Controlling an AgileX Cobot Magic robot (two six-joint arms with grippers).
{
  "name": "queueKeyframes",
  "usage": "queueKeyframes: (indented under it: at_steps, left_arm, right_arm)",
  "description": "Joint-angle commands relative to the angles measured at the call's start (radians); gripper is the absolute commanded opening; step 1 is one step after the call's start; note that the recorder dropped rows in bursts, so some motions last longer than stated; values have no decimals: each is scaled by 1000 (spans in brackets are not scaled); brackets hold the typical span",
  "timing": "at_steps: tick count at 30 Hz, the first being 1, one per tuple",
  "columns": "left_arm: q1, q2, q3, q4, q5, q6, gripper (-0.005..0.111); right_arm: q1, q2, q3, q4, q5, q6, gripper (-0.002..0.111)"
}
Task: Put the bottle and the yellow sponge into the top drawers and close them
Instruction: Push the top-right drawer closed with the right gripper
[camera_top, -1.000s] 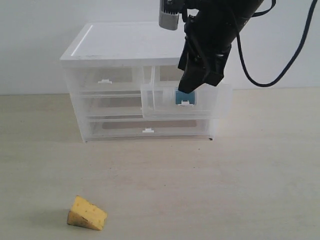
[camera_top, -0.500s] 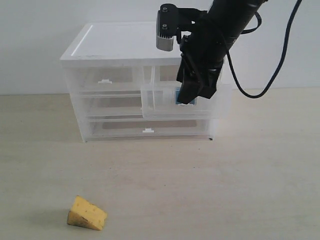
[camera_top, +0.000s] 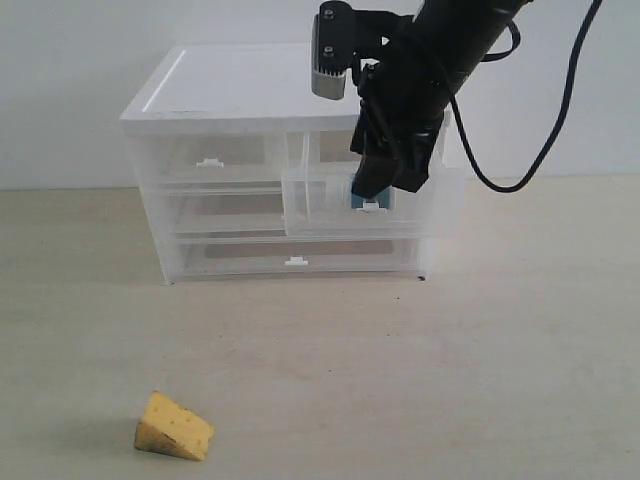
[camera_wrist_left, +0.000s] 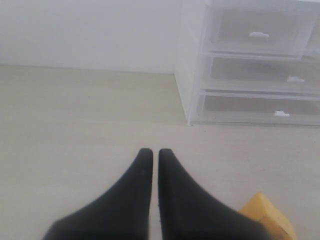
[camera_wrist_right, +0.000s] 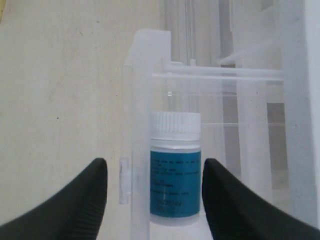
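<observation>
The bottle (camera_wrist_right: 175, 175), white with a teal label, lies on its side inside the pulled-out right top drawer (camera_wrist_right: 137, 125); through the drawer front only a patch of its teal label (camera_top: 357, 198) shows. My right gripper (camera_wrist_right: 154, 167) hangs open over it, one finger outside the drawer front and one inside, neither touching the bottle. Seen from outside, this right gripper (camera_top: 383, 183) is at the drawer's front. The left top drawer (camera_top: 208, 160) is shut. The yellow sponge (camera_top: 174, 427) lies on the table at the front left. My left gripper (camera_wrist_left: 151, 152) is shut and empty, beside the sponge (camera_wrist_left: 267, 217).
The white drawer cabinet (camera_top: 240, 90) stands at the back against a white wall, with two full-width drawers (camera_top: 290, 255) shut below the top pair. The right arm's black cable (camera_top: 560, 110) loops to the right of the cabinet. Beige tabletop (camera_top: 400, 380) spreads in front.
The right arm came down over the open drawer, then lifted slightly. The bottle stays lying in the drawer. The sponge has not moved.
</observation>
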Motion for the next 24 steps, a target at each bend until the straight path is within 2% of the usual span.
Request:
queueKeyframes:
  at_steps: [1,7,17,24]
  left_arm:
    - [5,-3,3,1,-2,6,4]
    - [5,-3,3,1,-2,6,4]
    - [5,-3,3,1,-2,6,4]
    - [5,-3,3,1,-2,6,4]
  right_arm:
    - [-2,19,-2,-4,-3,-8,51]
    - [-2,32,-2,-1,-15,-8,48]
    - [-2,32,-2,-84,-17,-18,0]
    - [-2,32,-2,-96,-62,-40,0]
